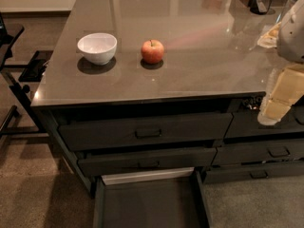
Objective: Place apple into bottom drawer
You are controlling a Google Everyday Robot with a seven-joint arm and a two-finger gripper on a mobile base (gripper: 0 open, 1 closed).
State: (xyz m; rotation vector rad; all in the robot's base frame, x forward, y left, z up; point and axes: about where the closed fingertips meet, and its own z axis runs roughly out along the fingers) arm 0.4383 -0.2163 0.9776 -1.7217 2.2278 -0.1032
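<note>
Camera view: apple (pixel 152 51) on countertop (pixel 204 68); bottom drawer (pixel 149 204) open; gripper (pixel 278 103) at right, grip state unclear.

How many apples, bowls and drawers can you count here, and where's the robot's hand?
Apple: 1
White bowl: 1
Drawers: 6, bottom drawer open
End effector: 1, right edge, by the counter's front edge
Total: 9

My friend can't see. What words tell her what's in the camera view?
A red apple sits on the grey counter beside a white bowl. Below, the bottom drawer is pulled open. The robot's pincer hangs at the right edge, apart from the apple.
</note>
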